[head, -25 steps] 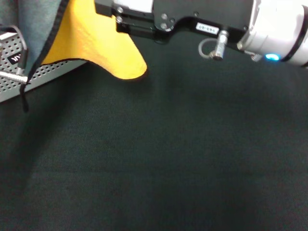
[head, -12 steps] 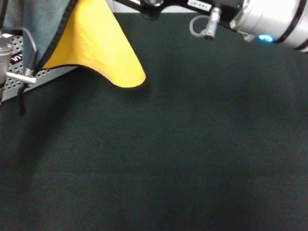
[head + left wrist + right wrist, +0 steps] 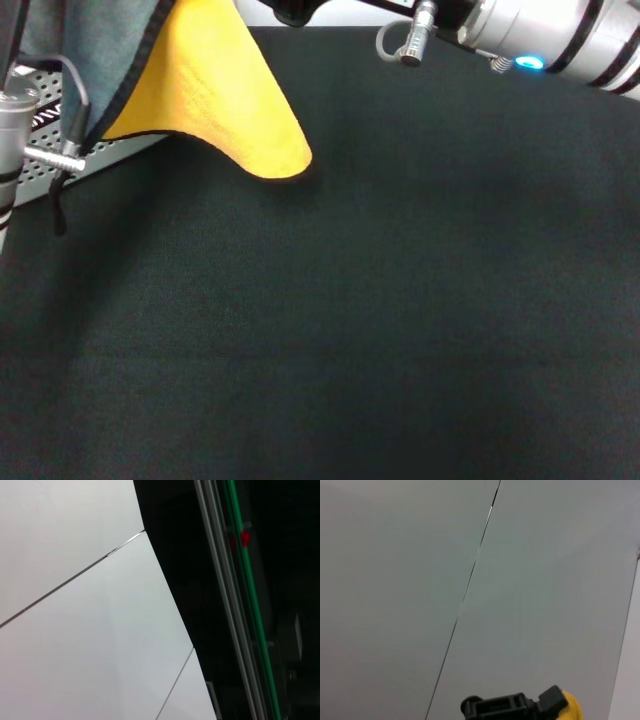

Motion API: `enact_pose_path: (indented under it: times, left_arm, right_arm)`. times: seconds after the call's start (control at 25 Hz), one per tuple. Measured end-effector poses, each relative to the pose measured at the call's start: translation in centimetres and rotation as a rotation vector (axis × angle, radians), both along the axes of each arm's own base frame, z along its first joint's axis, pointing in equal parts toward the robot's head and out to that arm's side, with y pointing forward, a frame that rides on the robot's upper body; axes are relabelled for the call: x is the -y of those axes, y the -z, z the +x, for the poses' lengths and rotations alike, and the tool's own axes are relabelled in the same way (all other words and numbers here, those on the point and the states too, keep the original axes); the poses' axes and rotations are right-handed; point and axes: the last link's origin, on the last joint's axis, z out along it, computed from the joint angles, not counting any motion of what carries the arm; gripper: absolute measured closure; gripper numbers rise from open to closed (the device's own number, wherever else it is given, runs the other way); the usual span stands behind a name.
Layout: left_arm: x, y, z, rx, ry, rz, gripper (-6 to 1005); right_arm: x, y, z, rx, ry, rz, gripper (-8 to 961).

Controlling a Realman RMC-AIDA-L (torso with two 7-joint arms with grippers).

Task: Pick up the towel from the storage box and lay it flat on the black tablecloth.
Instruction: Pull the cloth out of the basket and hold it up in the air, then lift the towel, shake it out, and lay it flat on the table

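The towel (image 3: 225, 100) hangs in the air at the far left of the head view. Its yellow-orange face is toward me, its grey-green face (image 3: 95, 50) folds off to the left, and a black stitched edge runs between them. Its lowest rounded corner dangles just above the black tablecloth (image 3: 380, 320). My right gripper (image 3: 520, 707) is a black block pressed against the yellow towel (image 3: 571, 707) in the right wrist view, closing on its upper edge. Behind the towel stands the storage box (image 3: 100, 155), perforated and light grey. Of my left gripper only the wrist plug (image 3: 20, 115) shows at the left edge.
My right arm (image 3: 550, 40), silver with a blue light, reaches across the far right. A black cable (image 3: 60, 200) droops from the left wrist in front of the box. Both wrist views face pale wall panels.
My right arm has risen and drawn back, so its black gripper has left the top of the head view. The towel stayed about where it was. The left wrist plug moved slightly to the right.
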Motion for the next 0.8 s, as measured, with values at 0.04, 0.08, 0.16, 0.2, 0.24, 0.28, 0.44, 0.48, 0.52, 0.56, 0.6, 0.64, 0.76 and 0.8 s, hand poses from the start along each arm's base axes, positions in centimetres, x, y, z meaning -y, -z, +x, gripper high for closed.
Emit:
enact_pose_path:
  times: [0.04, 0.08, 0.16, 0.2, 0.24, 0.28, 0.44, 0.48, 0.52, 0.56, 0.6, 0.64, 0.76, 0.8]
  left_arm:
    - [-0.05, 0.03, 0.07, 0.0, 0.001, -0.001, 970]
    - [-0.07, 0.03, 0.1, -0.001, 0.002, 0.0, 970]
    - [-0.1, 0.05, 0.16, -0.004, 0.003, 0.003, 970]
    - [-0.11, 0.06, 0.18, -0.005, 0.003, 0.005, 970]
    - [-0.12, 0.05, 0.18, -0.006, 0.003, 0.006, 970]
    - [-0.12, 0.05, 0.18, -0.006, 0.002, 0.006, 970]
    - [-0.12, 0.06, 0.18, -0.005, 0.003, 0.003, 969]
    - [-0.12, 0.06, 0.19, -0.005, 0.004, 0.003, 969]
    - [-0.11, 0.08, 0.2, -0.006, 0.004, 0.002, 969]
    - [-0.1, 0.12, 0.22, -0.008, 0.005, 0.0, 969]
    - [-0.1, 0.15, 0.24, -0.009, 0.007, -0.001, 969]
    - [-0.1, 0.17, 0.25, -0.01, 0.007, -0.002, 969]
    - [-0.1, 0.17, 0.25, -0.01, 0.007, -0.002, 969]
    - [-0.1, 0.17, 0.26, -0.01, 0.007, -0.001, 969]
  right_arm:
    - [-0.05, 0.1, -0.03, 0.003, 0.0, -0.002, 531]
    - [-0.1, 0.21, -0.08, 0.006, -0.001, -0.004, 551]
    - [-0.21, 0.44, -0.16, 0.013, 0.001, -0.007, 589]
    - [-0.24, 0.5, -0.18, 0.015, 0.002, -0.007, 599]
    - [-0.3, 0.52, -0.21, 0.016, 0.003, -0.006, 608]
    - [-0.32, 0.53, -0.22, 0.017, 0.004, -0.006, 618]
    - [-0.36, 0.54, -0.23, 0.012, 0.004, 0.0, 655]
    - [-0.36, 0.52, -0.26, 0.009, 0.005, 0.001, 665]
    - [-0.36, 0.52, -0.27, 0.009, 0.004, 0.001, 672]
    - [-0.35, 0.52, -0.27, 0.009, 0.004, 0.001, 679]
    - [-0.35, 0.52, -0.28, 0.009, 0.003, 0.001, 687]
    - [-0.35, 0.52, -0.28, 0.009, 0.003, 0.001, 694]
    - [-0.35, 0.5, -0.3, 0.008, 0.0, 0.007, 718]
    - [-0.36, 0.49, -0.32, 0.007, -0.001, 0.008, 728]
